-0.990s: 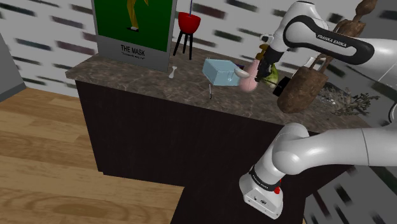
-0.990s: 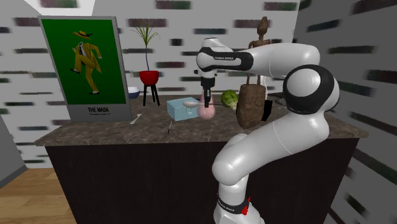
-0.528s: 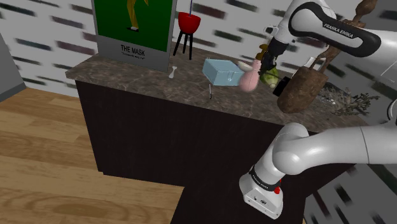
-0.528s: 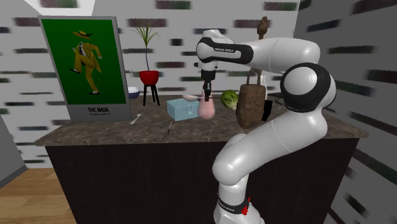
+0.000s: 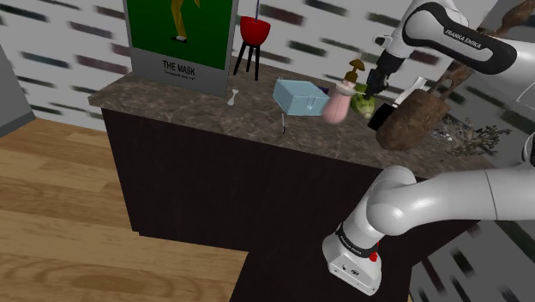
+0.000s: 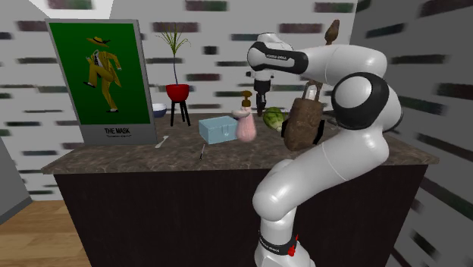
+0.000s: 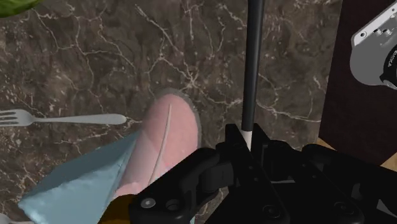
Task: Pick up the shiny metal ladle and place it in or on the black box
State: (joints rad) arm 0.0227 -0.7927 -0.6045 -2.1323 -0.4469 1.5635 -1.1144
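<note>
As the arm (image 5: 459, 53) reached over the marble counter (image 5: 249, 107), its gripper (image 6: 262, 111) hung above the surface near a green cabbage (image 6: 274, 118), with a pink vessel (image 6: 246, 130) and a blue box (image 6: 217, 130) just beside it. Seen from the wrist, the fingers (image 7: 213, 167) were closed upon the white end of a thin dark rod, seemingly the handle of the ladle (image 7: 252, 63). The black box (image 5: 382, 116) stood beside a brown wooden statue.
</note>
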